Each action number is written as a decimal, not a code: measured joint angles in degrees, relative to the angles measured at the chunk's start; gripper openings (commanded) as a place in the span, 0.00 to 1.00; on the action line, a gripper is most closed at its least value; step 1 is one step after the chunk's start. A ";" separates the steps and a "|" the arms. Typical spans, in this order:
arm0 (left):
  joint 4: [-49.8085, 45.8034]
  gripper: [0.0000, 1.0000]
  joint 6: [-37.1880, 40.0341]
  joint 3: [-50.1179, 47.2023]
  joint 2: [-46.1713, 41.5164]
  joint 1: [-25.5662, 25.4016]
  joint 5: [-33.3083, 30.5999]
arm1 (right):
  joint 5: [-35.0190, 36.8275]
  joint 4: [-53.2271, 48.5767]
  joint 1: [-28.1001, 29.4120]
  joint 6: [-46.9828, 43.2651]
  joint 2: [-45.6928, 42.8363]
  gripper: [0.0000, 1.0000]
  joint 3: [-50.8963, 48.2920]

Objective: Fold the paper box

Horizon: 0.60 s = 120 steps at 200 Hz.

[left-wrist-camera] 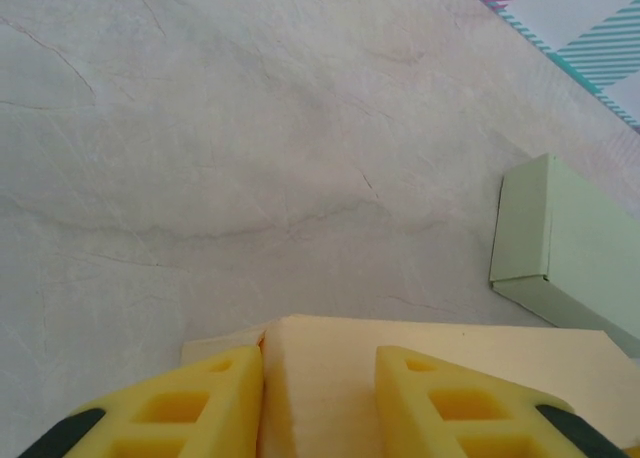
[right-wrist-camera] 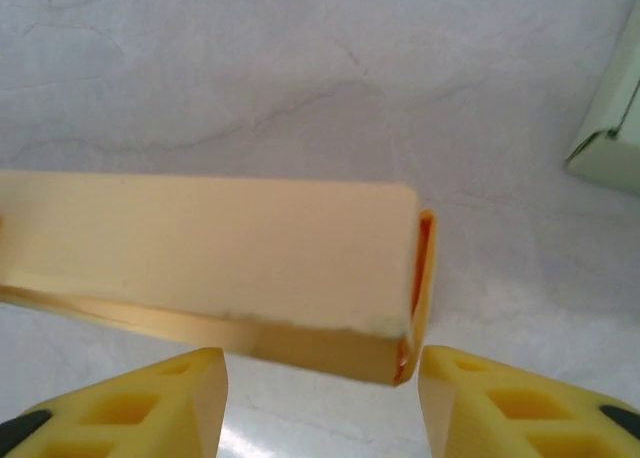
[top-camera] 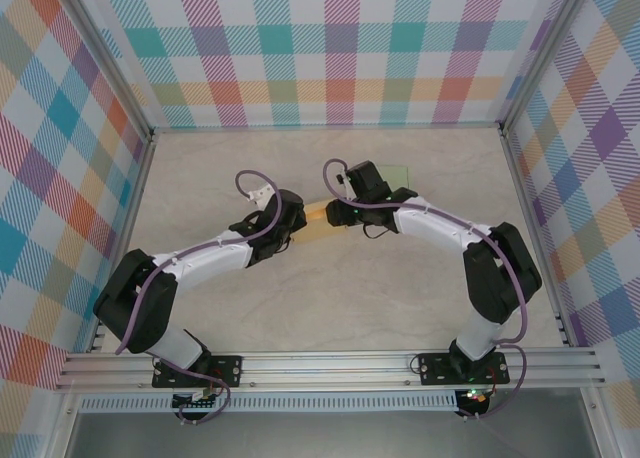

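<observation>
Your top camera sits above and behind the arm bases, looking down from well back on the whole table [top-camera: 300,308]. Each wrist camera rides close to the surface, looking forward and down past its own yellow fingers [left-wrist-camera: 200,408]. Both wrist views share the cream box [right-wrist-camera: 200,248] at close range and an edge of the green box [left-wrist-camera: 570,238]; your top view takes in both.

In the top view, at frame centre, the left arm [top-camera: 268,226] and right arm [top-camera: 372,200] hide part of the yellow box [top-camera: 318,215]; in the left wrist view the right edge cuts off the green box [left-wrist-camera: 570,248], the bottom edge the yellow box.
</observation>
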 measured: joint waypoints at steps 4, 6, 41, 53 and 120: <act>0.07 0.35 -0.02 0.00 0.04 0.00 -0.11 | -0.37 -0.42 0.02 -0.26 -0.09 0.70 0.00; 0.09 0.35 -0.04 0.00 0.04 0.00 -0.13 | -0.42 -0.55 0.02 -0.17 -0.11 0.72 0.00; 0.39 0.34 -0.13 -0.02 0.17 0.00 -0.46 | -0.68 -3.67 0.00 1.40 -2.03 0.83 0.35; 0.46 0.34 -0.13 -0.04 0.22 -0.02 -0.63 | -0.20 -4.79 -0.50 2.25 -2.43 0.83 1.33; 0.83 0.34 -0.15 -0.07 0.61 -0.50 -1.70 | -2.75 -4.48 -5.75 5.77 3.13 0.72 11.47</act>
